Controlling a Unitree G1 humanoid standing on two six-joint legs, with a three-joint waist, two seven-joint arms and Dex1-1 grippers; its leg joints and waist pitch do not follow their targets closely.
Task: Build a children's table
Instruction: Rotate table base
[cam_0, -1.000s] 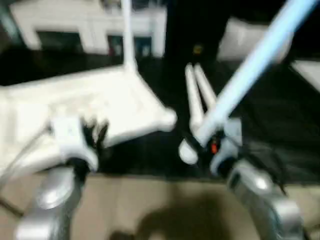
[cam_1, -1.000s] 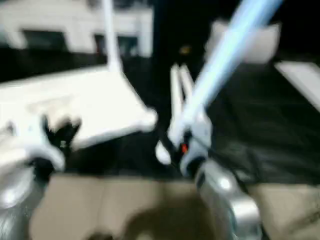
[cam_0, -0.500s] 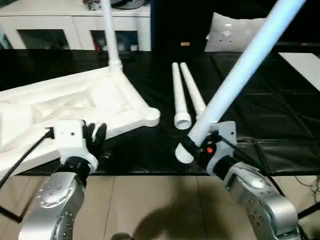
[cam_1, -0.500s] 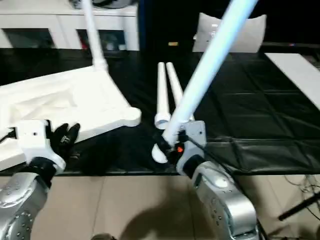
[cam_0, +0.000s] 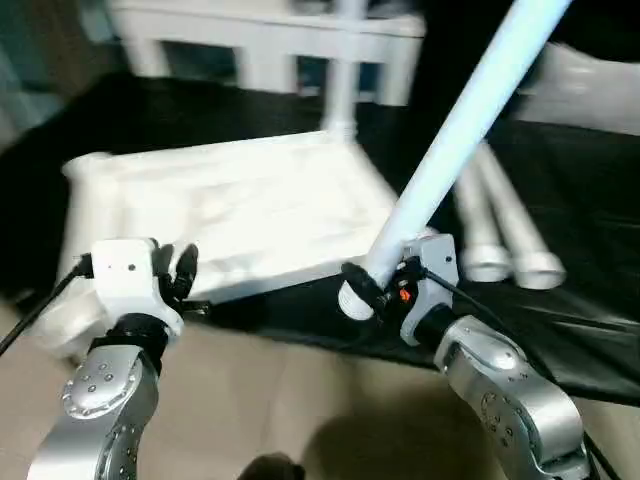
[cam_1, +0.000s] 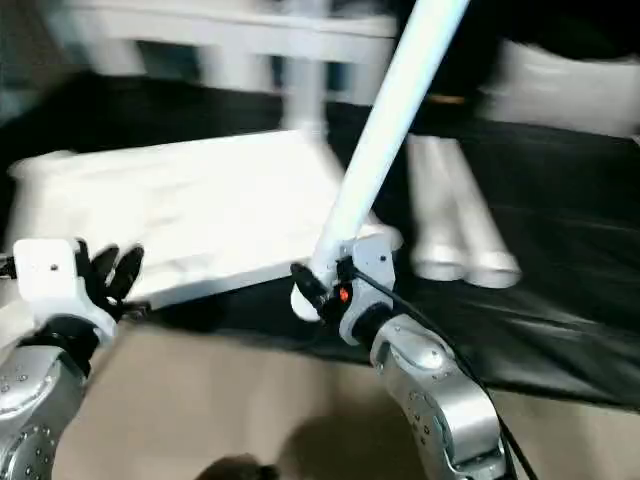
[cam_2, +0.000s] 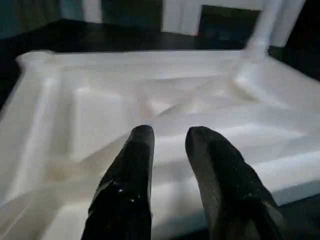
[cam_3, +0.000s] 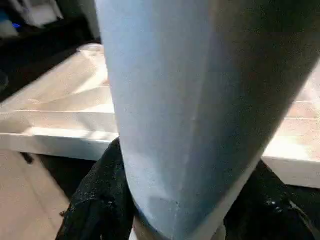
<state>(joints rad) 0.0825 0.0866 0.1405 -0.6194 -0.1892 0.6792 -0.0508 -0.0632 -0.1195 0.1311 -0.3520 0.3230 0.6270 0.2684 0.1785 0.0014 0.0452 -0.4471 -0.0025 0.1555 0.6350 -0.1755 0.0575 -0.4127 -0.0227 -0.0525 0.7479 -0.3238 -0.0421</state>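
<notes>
A: Start nearest. What has the right pincer (cam_0: 385, 290) got?

B: It is clamped on a leg (cam_0: 455, 135) close to the leg's lower end, black fingers (cam_3: 95, 200) on both sides of the tube. The rest of the leg rises up and away from the pincer, slanting far above it.

A: And the risk there?

B: As I judge it, the grip sits so low that the long free part acts as a lever. A quick swing could twist the tube in the fingers or make it slip through. The open end hangs just off the near corner of the top (cam_0: 250, 210), so it could knock the rim instead of meeting a socket.

A: The left pincer (cam_0: 175, 275)?

B: Its fingers (cam_2: 132, 165) stand a little apart, holding nothing, just at the near edge of the top, whose ribbed underside faces up. If the leg is pushed in while that side is unsteadied, I think the top could slide on the black mat (cam_0: 560, 330).

A: Further out?

B: Beyond the left pincer, at the top's far corner, one leg already stands upright (cam_0: 345, 70). Beyond the right pincer, two spare legs (cam_0: 500, 225) lie side by side on the mat. A wide sweep of the held leg could strike the standing one or roll the spares away.
</notes>
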